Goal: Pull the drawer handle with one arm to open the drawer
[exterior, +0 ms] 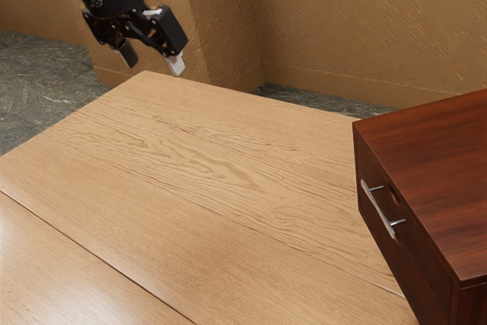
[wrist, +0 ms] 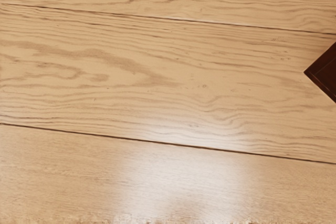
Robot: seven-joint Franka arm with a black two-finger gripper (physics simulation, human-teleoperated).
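Note:
A dark red wooden cabinet stands at the exterior view's right on the light wooden table. Its drawer front faces the exterior view's left, sits flush with the cabinet body, and carries a slim silver bar handle. My black gripper hangs high at the upper left, well above the table's far corner and far from the handle. Its fingers stand apart with nothing between them, so it is open. In the wrist view a dark corner of the cabinet shows beyond the table planks.
Bare wood planks stretch between the gripper and the cabinet. A tan textured wall rises behind the table, and grey stone floor lies at the exterior view's left.

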